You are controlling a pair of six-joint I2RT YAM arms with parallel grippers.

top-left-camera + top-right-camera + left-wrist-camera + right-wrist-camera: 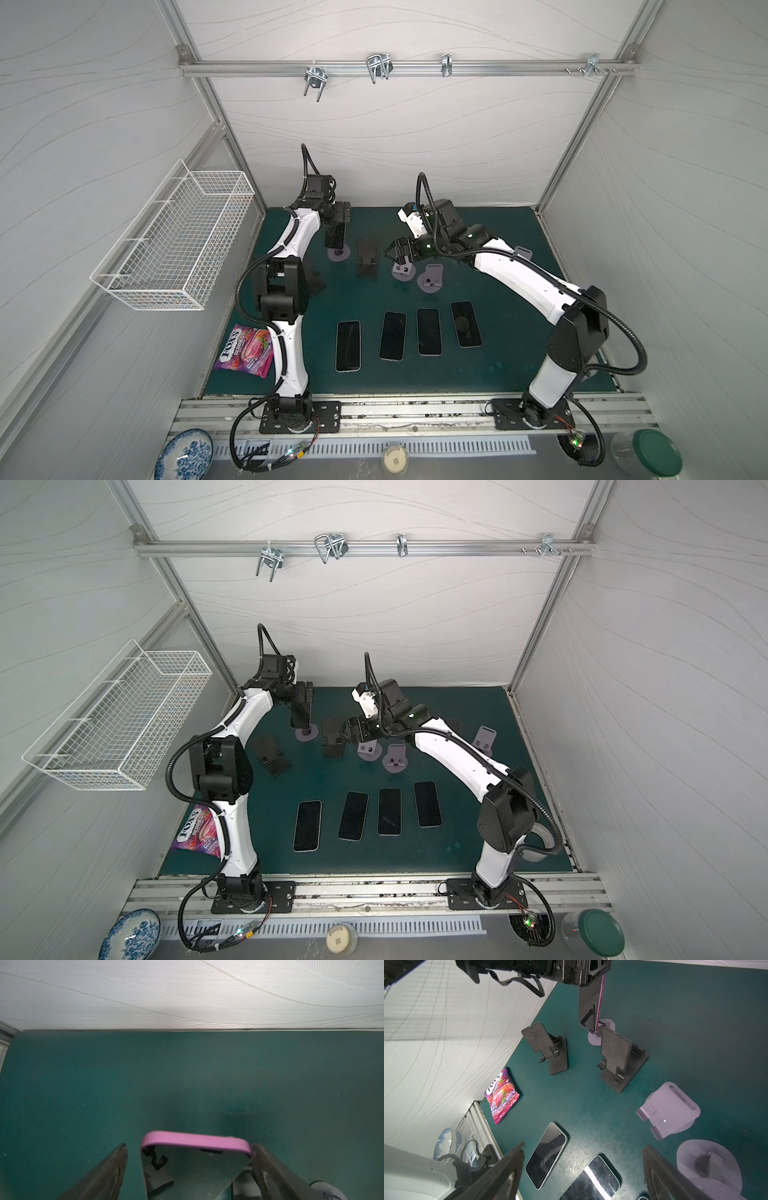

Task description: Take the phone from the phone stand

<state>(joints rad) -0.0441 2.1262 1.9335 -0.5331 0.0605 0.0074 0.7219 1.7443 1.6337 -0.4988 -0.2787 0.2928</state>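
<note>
Pink-edged phone point(195, 1140) upright, lower end on lilac stand point(593, 1040) | left gripper point(189, 1145) straddles its top edge, one finger point(264, 1159) touching, other apart | right gripper point(584, 1145) wide, empty, above green mat point(695, 1022)

Four flat phones point(348, 345) point(392, 336) point(429, 331) point(466, 324) lie in a row toward the mat's point(519, 353) near edge and one pink-cased phone point(589, 1001) stands upright, five in all, with three black stands point(545, 1047) point(620, 1057), four lilac stands point(306, 734) point(369, 750) point(395, 762) point(484, 737), one candy bag point(245, 351), one wire basket point(174, 241) and one blue-patterned plate point(183, 455).
</note>
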